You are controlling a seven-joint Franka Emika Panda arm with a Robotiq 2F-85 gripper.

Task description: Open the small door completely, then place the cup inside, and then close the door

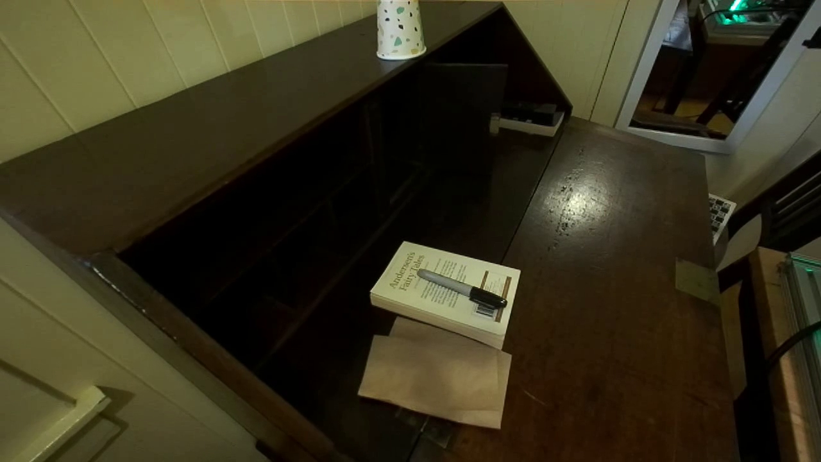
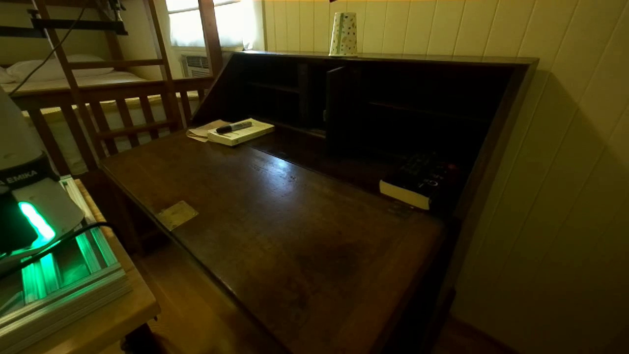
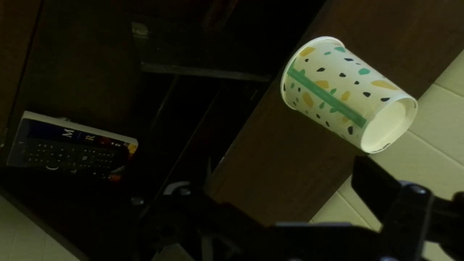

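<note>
Wrist view: my gripper (image 3: 284,169) gapes empty near inverted cup (image 3: 344,92), presumably to grasp it. Door (image 2: 341,109) stands open, I think for loading.

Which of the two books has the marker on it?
The pale Andersen's Fairy Tales book: the marker lies on its cover in both exterior views. The other book has a dark cover, with no marker visible on it.

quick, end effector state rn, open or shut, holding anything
End effector: open, holding nothing; the cup stands on the desk's top.
</note>
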